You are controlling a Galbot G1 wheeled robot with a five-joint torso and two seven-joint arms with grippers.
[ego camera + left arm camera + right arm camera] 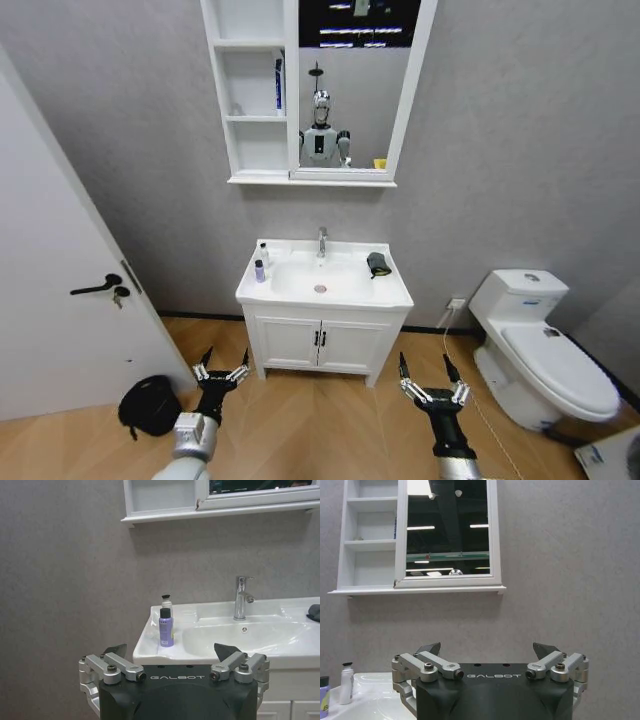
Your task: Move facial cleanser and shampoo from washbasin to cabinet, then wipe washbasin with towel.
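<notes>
Left hand [221,373], black with silver finger links, held low over the wood floor in front of the vanity's left side, fingers spread apart, gripping nothing. Right hand [431,388], same build, low before the vanity's right corner, fingers also spread, gripping nothing.

White rectangular ceramic washbasin [390,291] with oval bowl, red-ringed drain and chrome faucet [322,241] sits on a white 2-door vanity with black handles [320,342], well ahead of both hands.

On the basin's left rim: small purple bottle with black cap [259,271], and just behind it a white bottle with black cap [264,252]. On the right rear corner: small dark folded towel [378,264].

Tall narrow white cabinet [232,110] of 3 compartments hangs on the wall above, joined to a white-framed mirror [412,90]. A dark blue upright item [279,84] stands in the middle compartment, against its right side.

White toilet [535,345] right of the vanity.
</notes>
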